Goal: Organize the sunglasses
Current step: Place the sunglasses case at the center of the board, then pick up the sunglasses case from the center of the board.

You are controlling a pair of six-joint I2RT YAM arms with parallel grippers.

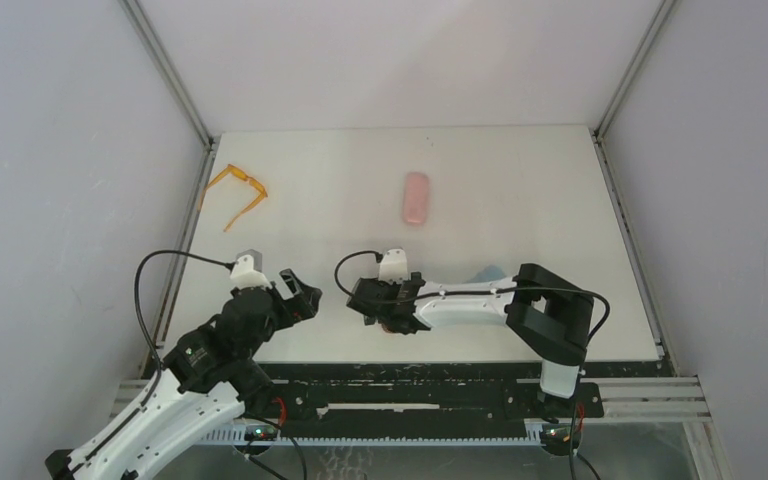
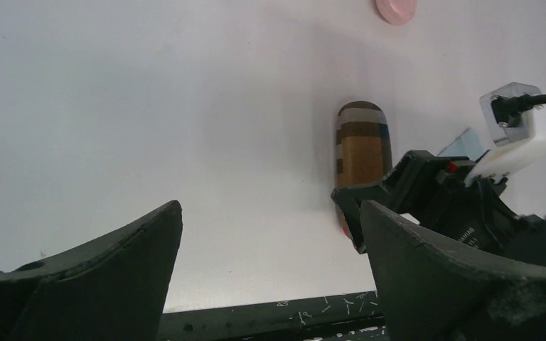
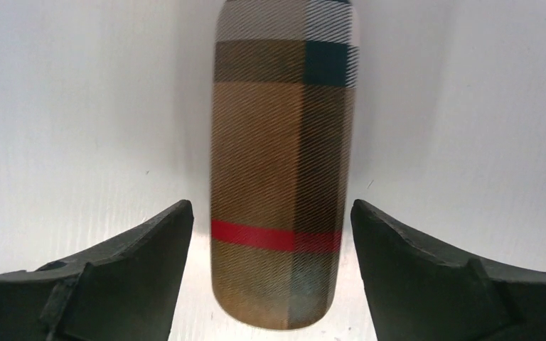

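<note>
I find only 1 piece of writing: a short white print on the black body of the right hand, seen from the left wrist camera, and it is too small for me to read. The brown case carries no words, only a check pattern of tan and dark bands with 1 thin red stripe.

The right arm reaches from its base at the near right toward the left and lies low over the tabletop. Its hand is at the near middle, directly over the brown case. The 2 fingers stand apart, 1 on each side of the case, and they do not clamp it. Beside 1 finger a strip of white tabletop shows. The other finger is very close to the case, and I cannot tell if it touches.

The left arm rises from the near left, and the left hand points to the right, near the right hand. Its fingers are wide apart, with only bare tabletop between them.

The orange sunglasses lie at the far left of the tabletop, just beside its left edge, with 1 arm stretched toward the near side. They are well apart from both hands, and the left hand is the closer 1. A pink case lies at the far middle. A light-blue cloth shows just behind the right arm.
</note>
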